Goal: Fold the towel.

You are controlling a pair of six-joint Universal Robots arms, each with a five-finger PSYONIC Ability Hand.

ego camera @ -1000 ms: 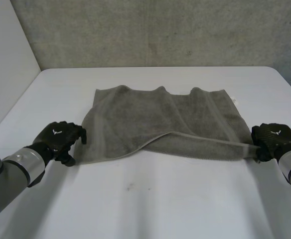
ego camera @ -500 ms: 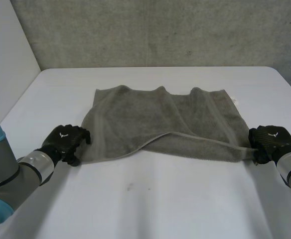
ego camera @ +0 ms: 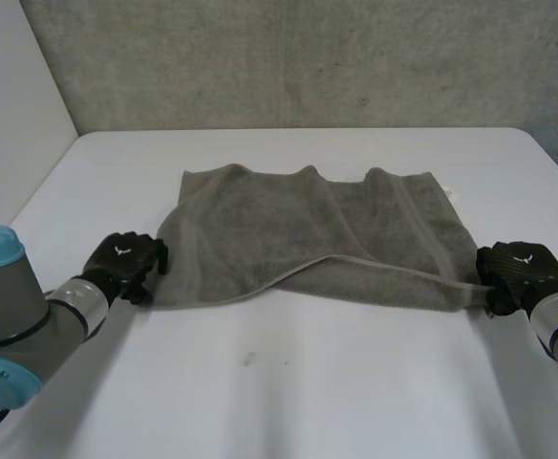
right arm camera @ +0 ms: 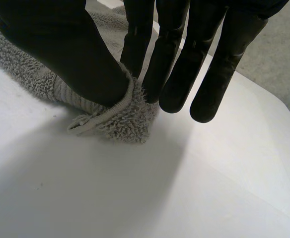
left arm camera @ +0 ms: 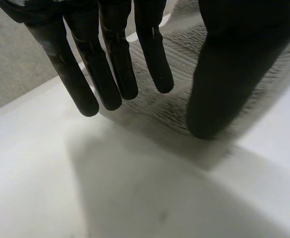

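Grey terry logged as the towel (ego camera: 308, 229), spread across the centre of the head view on the white table (ego camera: 289, 402), with a raised crease running from mid-frame toward the cloth's lower right corner. Judged a skewed lift the main risk: one near corner secured, the other not. Located the left hand (ego camera: 126, 265) at lower left, against the near left corner. Located the right hand (ego camera: 520, 273) at the right edge of the frame, on the near right corner. Noted both arms low, reaching in from the bottom corners.

Left wrist view: expected the left corner to stay on the table if raised now. Recorded the left hand (left arm camera: 234, 44) unclamped, fingers (left arm camera: 110, 74) straight and held apart from the thumb (left arm camera: 219, 99), with the towel (left arm camera: 184, 57) lying between them. Could not tell whether the thumb tip touched the cloth.

Right wrist view: judged slippage possible, since only a bunched fold of the corner sat inside the grip. Recorded the right hand (right arm camera: 45, 34) pinched on the corner of the towel (right arm camera: 120, 124), thumb (right arm camera: 85, 74) pressed toward the nearest of the fingers (right arm camera: 172, 64). Noted the remaining fingers straight and clear of the cloth.
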